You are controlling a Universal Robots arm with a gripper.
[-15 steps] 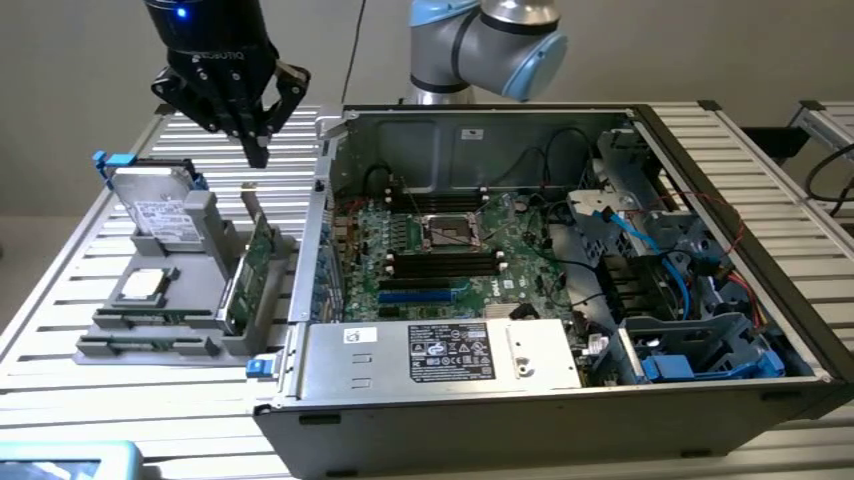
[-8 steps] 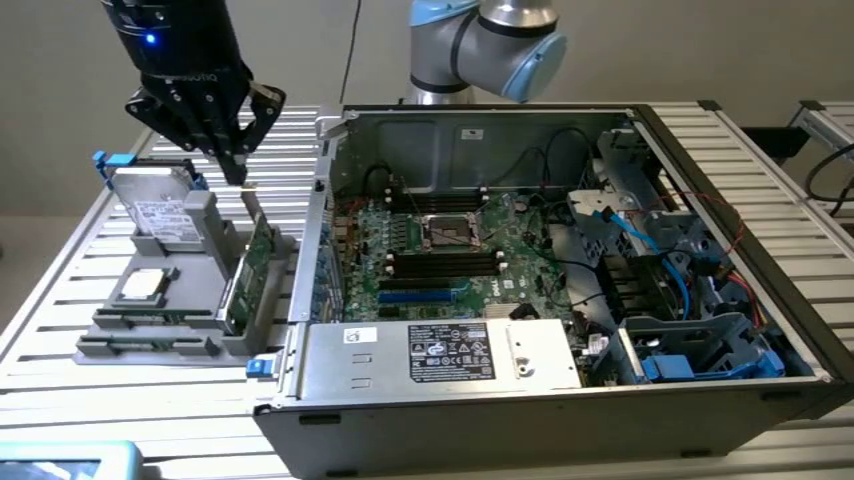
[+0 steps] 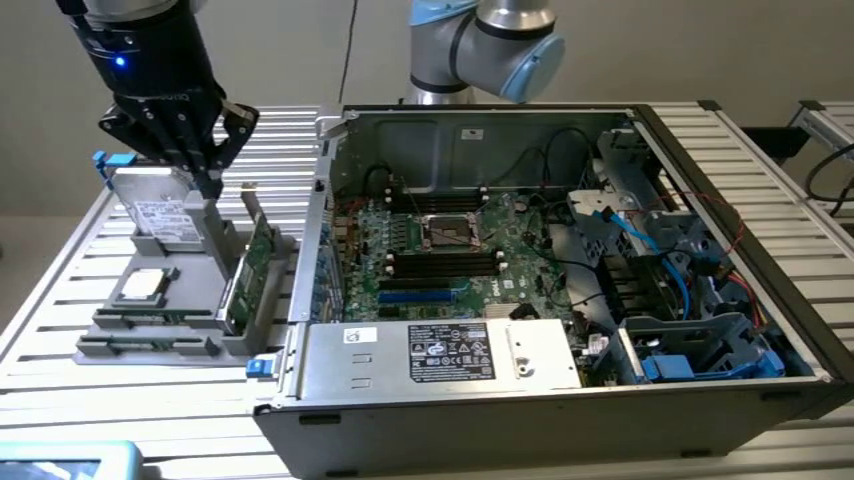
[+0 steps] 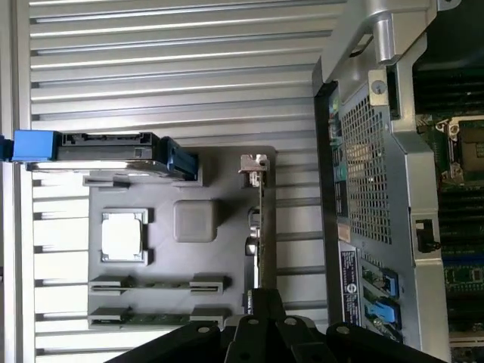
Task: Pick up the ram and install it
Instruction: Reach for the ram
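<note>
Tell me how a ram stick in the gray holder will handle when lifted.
A ram stick looks thin and flat, so it is probably light and stiff, yet easily damaged by bending. Standing on its edge in the holder, it would likely tip over if released without support.

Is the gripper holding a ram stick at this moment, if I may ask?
No, the gripper hangs empty above the grey tray, where two ram sticks lie in their slots.

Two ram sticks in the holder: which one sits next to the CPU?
The inner ram stick, lying right beside the CPU. The outer ram stick lies one slot farther, along the edge of the holder.
</note>
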